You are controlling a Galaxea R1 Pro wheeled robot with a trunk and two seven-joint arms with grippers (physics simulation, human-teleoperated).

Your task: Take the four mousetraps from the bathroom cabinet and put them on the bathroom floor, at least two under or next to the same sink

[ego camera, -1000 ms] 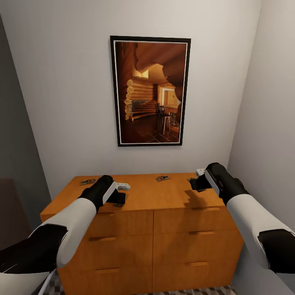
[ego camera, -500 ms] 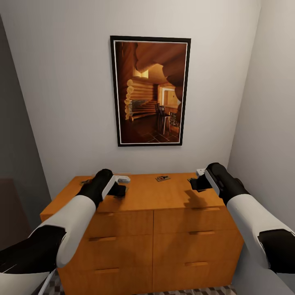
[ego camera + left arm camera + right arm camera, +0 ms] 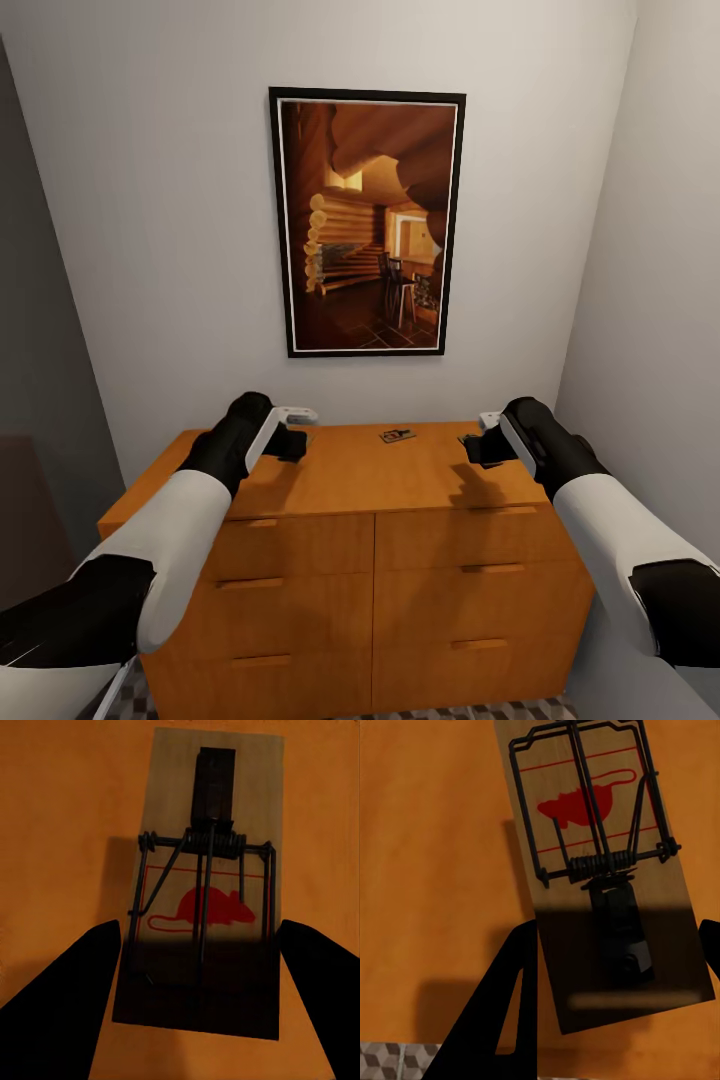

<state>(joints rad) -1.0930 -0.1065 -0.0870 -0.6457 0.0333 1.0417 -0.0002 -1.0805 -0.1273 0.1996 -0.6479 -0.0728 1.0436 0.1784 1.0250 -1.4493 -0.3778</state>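
The orange-brown cabinet [image 3: 380, 480] stands against the wall in front of me. My left gripper [image 3: 293, 441] hovers over the left part of its top, shut on a mousetrap [image 3: 247, 810] whose long edges sit between the fingers [image 3: 82, 975]. On the right side, my right gripper [image 3: 478, 447] holds a second mousetrap [image 3: 585, 802] the same way, near the cabinet's edge, and is shut on it. A third mousetrap [image 3: 397, 435] lies flat at the back of the top, between the two grippers. A strip of bathroom floor [image 3: 480, 712] shows below the cabinet.
A large framed picture [image 3: 367, 220] hangs on the white wall above the cabinet. A side wall [image 3: 660, 300] runs close along the right arm, and a dark grey wall [image 3: 40, 400] stands at the left. Cube-pattern tiles [image 3: 390, 1057] show past the cabinet's edge.
My left gripper has risen from the front left of the cabinet top with its mousetrap, and its arm now hides the trap at the back left. The right arm has not moved.
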